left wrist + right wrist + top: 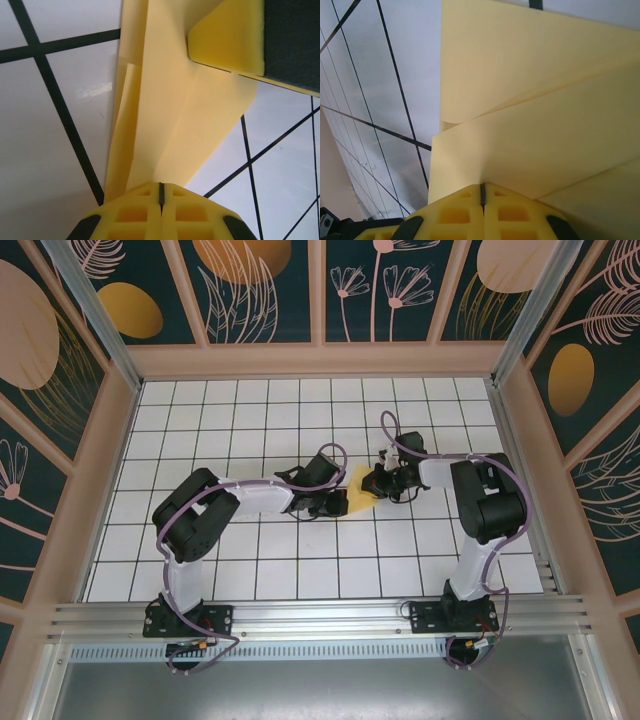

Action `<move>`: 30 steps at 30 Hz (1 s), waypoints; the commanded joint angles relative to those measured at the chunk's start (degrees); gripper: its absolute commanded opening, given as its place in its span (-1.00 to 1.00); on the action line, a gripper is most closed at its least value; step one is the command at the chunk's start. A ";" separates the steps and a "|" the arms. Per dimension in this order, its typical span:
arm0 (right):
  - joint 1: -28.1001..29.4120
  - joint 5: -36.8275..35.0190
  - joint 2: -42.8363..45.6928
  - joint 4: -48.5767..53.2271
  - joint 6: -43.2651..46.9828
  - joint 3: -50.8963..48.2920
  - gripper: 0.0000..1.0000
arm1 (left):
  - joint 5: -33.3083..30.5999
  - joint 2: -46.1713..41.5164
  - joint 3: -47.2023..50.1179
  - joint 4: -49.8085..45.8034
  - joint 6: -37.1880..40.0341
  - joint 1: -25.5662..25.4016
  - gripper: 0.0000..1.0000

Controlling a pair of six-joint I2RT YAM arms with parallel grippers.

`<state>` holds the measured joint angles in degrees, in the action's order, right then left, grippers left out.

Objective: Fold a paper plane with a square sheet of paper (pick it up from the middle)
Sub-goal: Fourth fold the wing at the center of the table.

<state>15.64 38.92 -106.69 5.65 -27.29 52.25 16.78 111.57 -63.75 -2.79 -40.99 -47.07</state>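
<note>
The square sheet of paper (358, 492) is a small creased yellow shape lying mid-table between the two arms. My left gripper (338, 502) meets its left side and my right gripper (377, 487) its right side. In the left wrist view the folded sheet (175, 100) runs in layers straight into the left gripper (161, 184), whose jaws are shut on its edge. The right gripper is closed on the far end. In the right wrist view, overlapping flaps of the sheet (545, 125) meet the right gripper (482, 185), which is shut on it.
The white gridded table (250, 420) stretches around the sheet on all sides. Patterned walls (60, 440) enclose it at the left, back and right. A metal rail (320, 615) carrying both arm bases runs along the near edge.
</note>
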 commanded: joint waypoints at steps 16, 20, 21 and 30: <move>0.70 -7.89 -4.91 4.41 1.18 -1.19 -1.00 | -1.22 -0.22 4.49 -0.65 0.04 -0.28 -0.91; 0.64 -7.93 -4.70 4.29 1.18 -1.28 -1.00 | -0.75 -2.63 3.51 2.15 0.50 -0.21 -0.91; 0.63 -7.98 -4.77 4.36 1.16 -1.27 -1.00 | -0.69 -3.48 3.28 3.58 0.55 -0.19 -0.90; 0.69 -7.78 -5.02 4.11 1.18 -1.41 -1.00 | -1.88 -1.82 1.29 8.92 -0.55 -0.20 -0.87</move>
<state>15.64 39.09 -106.94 5.85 -27.29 52.47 15.77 107.90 -60.99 4.95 -41.04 -47.05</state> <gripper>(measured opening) 0.054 0.068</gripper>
